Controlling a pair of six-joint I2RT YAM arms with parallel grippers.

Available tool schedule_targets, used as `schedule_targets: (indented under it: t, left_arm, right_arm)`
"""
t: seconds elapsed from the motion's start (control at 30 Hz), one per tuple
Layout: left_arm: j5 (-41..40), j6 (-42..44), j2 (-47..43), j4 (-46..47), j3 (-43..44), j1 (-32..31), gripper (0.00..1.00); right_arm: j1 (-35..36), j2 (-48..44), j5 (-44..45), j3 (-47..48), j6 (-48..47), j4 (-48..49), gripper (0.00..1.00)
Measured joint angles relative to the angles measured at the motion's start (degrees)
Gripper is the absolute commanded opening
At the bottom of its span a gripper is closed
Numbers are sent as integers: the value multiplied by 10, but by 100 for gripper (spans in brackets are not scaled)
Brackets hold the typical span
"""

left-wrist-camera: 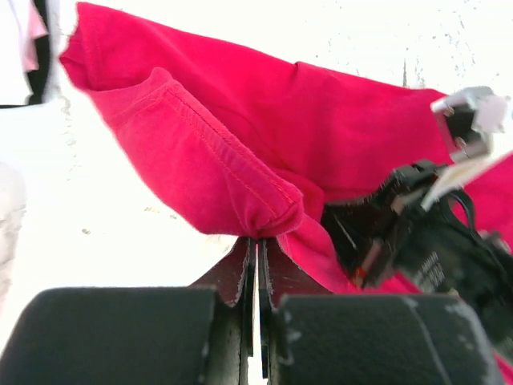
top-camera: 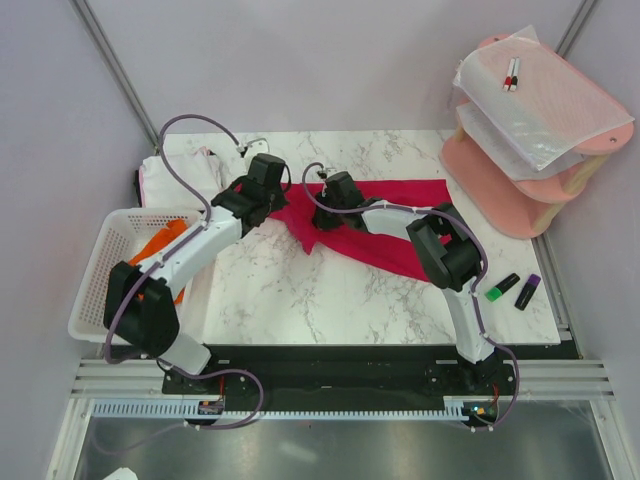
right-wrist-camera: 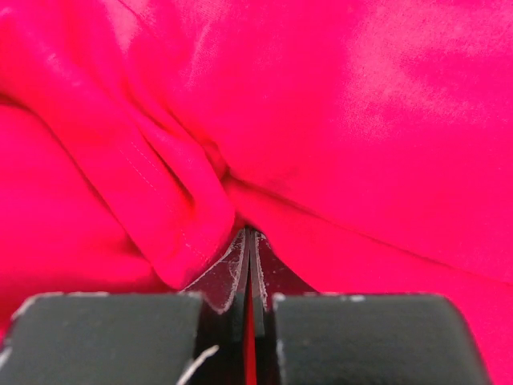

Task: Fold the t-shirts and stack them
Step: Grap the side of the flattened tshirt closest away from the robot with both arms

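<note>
Since my left claw (left-wrist-camera: 256, 250) is clamped on a hemmed fold of the red shirt (top-camera: 400, 190), and my right claw (right-wrist-camera: 250, 241) is clamped on a bunched ridge of it just beside, both grips sit at the shirt's left end. That end is near the middle of the worktop (top-camera: 300, 300), toward its far edge. From there the cloth trails off to my right, mostly flat but for a few folds near the grips, with its long axis running roughly along the far edge toward the right edge. The next move, I judge, is to open my left claw and let go of the fold, while my right claw stays shut. The white shirt (top-camera: 175, 175) lies at the far left corner, and the orange shirt (top-camera: 165, 240) sits in the basket (top-camera: 95, 270) at the left edge.
</note>
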Motion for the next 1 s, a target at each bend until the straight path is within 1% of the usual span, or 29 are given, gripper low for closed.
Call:
schedule_targets:
  t: [0.2,0.4,0.5,0.57,0.6,0.63,0.67,0.73,0.77,0.87,0.9,0.93,1.0]
  left_arm:
    - [12,14,-62,-104,34,0,5]
    - [37,15,-113,-211,34,14,5]
    - [66,14,-137,-251,16,22,6]
    - [79,13,-154,-271,-2,23,14]
    - [83,12,-161,-283,-10,23,26]
    - [85,9,-169,-299,-20,23,58]
    - [87,8,-175,-308,-26,23,71]
    - [87,-2,-190,-327,-38,23,87]
    - [86,-8,-200,-331,-45,23,88]
    - [91,-21,-231,-329,-76,23,87]
    - [94,-23,-239,-327,-87,23,86]
    - [98,-28,-247,-320,-105,23,81]
    - [110,-39,-261,-304,-153,22,76]
  right_arm:
    - [-1,0,-3,0,0,0,5]
    - [-2,1,-6,0,0,1,5]
    - [-2,2,-9,0,0,4,5]
    - [-3,3,-10,0,0,5,6]
    - [-3,3,-11,0,0,5,5]
    - [-3,3,-11,0,0,6,6]
    - [-3,3,-12,0,0,6,6]
    - [-4,3,-14,0,0,7,6]
    - [-4,4,-16,0,0,8,6]
    - [-5,5,-19,0,0,10,6]
    - [-5,6,-20,0,0,11,6]
    - [-5,7,-22,0,0,13,6]
    - [-5,7,-24,0,0,16,6]
